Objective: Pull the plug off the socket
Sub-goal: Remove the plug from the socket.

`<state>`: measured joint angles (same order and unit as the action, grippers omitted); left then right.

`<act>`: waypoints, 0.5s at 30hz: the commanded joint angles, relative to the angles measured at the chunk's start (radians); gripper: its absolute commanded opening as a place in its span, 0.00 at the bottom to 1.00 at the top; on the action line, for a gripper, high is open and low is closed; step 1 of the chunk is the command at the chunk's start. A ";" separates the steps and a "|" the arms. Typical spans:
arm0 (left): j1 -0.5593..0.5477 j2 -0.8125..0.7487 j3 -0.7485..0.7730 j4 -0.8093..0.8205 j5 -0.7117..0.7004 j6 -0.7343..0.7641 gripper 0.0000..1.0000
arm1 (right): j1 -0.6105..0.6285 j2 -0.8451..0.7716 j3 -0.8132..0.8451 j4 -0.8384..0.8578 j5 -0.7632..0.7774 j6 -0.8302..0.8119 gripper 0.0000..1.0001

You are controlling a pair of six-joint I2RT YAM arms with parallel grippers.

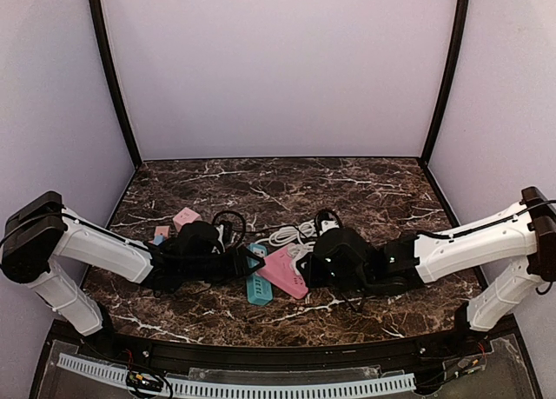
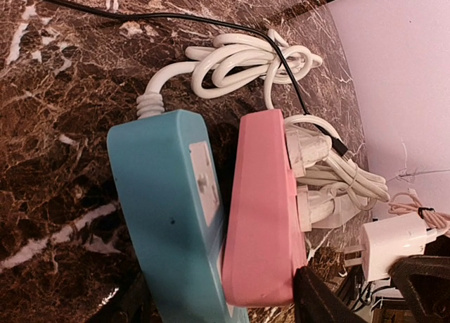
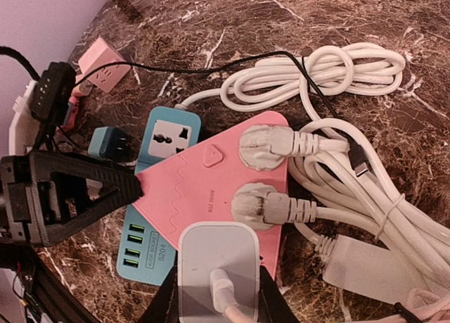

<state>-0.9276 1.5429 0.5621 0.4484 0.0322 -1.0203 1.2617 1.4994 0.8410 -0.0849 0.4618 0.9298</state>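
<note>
Top external view: both arms meet at mid-tabletop [image 1: 347, 190] over the pink socket [image 1: 285, 270], which lies partly on a blue power strip [image 1: 258, 288]. The left hand [image 1: 248, 264] sits at the socket's left edge and the right hand [image 1: 314, 264] at its right; the plug is hidden under that hand.

Left wrist view: this hand is half spread, its fingers flanking the blue strip and pink socket together, apparently clamping them as a brace. The white plug [image 2: 394, 244] is just beside the socket, with its prongs [image 2: 354, 255] bare and seemingly out of the holes.

Right wrist view: the right hand is closed narrowly, pinching the white plug across its body at the socket's near end.

The pull looks finished or nearly so. The next move calls for letting go of the socket with the left hand while the right hand holds the plug.
</note>
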 commanded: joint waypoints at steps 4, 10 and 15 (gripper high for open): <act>0.003 0.020 -0.030 -0.181 -0.056 0.086 0.56 | -0.021 -0.028 -0.036 0.122 -0.050 0.018 0.00; 0.003 0.015 -0.030 -0.182 -0.058 0.091 0.56 | -0.019 -0.030 -0.031 0.122 -0.050 0.007 0.00; 0.003 -0.017 -0.019 -0.187 -0.069 0.127 0.61 | -0.009 -0.076 -0.023 0.127 -0.026 -0.090 0.00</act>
<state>-0.9276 1.5372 0.5621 0.4458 0.0189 -1.0111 1.2427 1.4696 0.8165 0.0074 0.4156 0.9173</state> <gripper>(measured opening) 0.621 0.253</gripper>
